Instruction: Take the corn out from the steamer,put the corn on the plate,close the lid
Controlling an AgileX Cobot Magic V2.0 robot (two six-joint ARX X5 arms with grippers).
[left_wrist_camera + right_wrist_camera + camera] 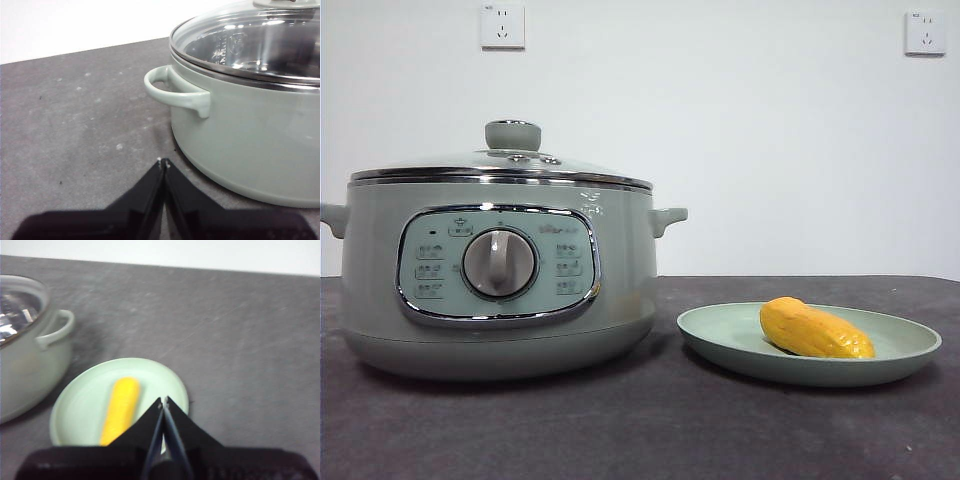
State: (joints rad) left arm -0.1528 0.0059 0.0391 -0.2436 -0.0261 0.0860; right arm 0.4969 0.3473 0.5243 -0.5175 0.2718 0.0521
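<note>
The sage-green steamer point(500, 280) stands at the left of the table with its glass lid point(505, 165) resting closed on its rim. The yellow corn point(814, 329) lies on the pale green plate point(720, 335) to the right of the steamer. Neither arm shows in the front view. My left gripper point(163, 162) is shut and empty, above the table beside the steamer's side handle point(177, 92). My right gripper point(163, 401) is shut and empty, held high, short of the plate and the corn point(121, 407).
The dark grey tabletop point(650, 430) stretches in front of the steamer and plate. Two white wall sockets point(502, 26) are on the white wall behind. The steamer's control panel with its dial point(499, 263) faces the front.
</note>
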